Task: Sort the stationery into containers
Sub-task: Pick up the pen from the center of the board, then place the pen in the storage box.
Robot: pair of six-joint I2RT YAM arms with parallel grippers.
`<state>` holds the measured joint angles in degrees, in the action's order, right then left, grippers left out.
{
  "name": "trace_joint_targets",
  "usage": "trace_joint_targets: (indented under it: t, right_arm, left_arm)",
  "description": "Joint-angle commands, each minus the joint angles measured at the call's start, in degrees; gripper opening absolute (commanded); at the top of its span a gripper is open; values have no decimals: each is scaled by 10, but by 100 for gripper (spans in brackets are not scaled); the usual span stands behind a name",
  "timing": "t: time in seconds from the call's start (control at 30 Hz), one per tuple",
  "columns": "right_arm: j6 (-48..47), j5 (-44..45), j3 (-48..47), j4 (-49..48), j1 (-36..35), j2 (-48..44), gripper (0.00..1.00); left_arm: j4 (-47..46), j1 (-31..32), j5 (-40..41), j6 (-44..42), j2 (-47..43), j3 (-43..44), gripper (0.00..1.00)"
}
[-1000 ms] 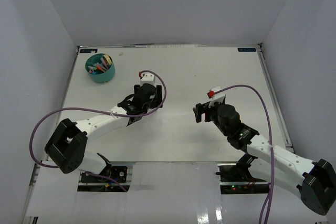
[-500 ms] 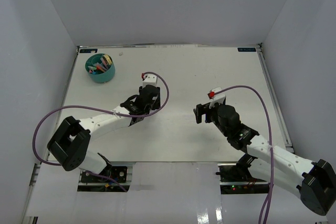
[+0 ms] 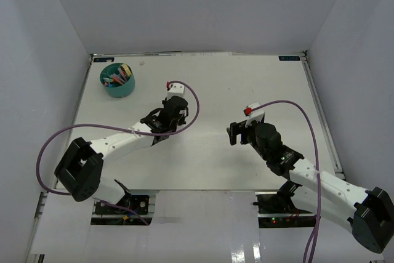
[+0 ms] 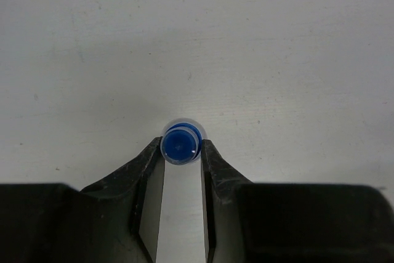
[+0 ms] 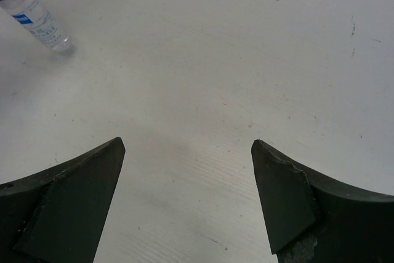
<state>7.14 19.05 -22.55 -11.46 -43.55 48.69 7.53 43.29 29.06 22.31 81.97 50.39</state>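
One wide white counter carries everything. At its far-left corner sits the teal organizer with markers inside, well apart from both arms and nearer the left one. The right claw gapes wide, empty. The left claw is pinched narrow on the small blue-capped bottle, whose cap faces its camera end-on and whose long axis runs down toward the counter. By my judgement, the carry goes far-left.

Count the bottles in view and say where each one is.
1. The blue-capped bottle is clamped between the left gripper's fingers, left of the table's middle. Any others could be hidden inside the teal organizer at the far left.
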Motion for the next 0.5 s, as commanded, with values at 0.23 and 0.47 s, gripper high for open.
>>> trace_joint_targets:
  t: [0.23, 0.47]
  right_arm:
    - [3, -15, 6, -14, 3, -20, 90]
    - [2, -22, 7, -15, 3, -21, 90]
  left_arm:
    - [35, -144, 0, -110, -66, 141, 14]
    - [53, -321, -56, -154, 7, 297, 14]
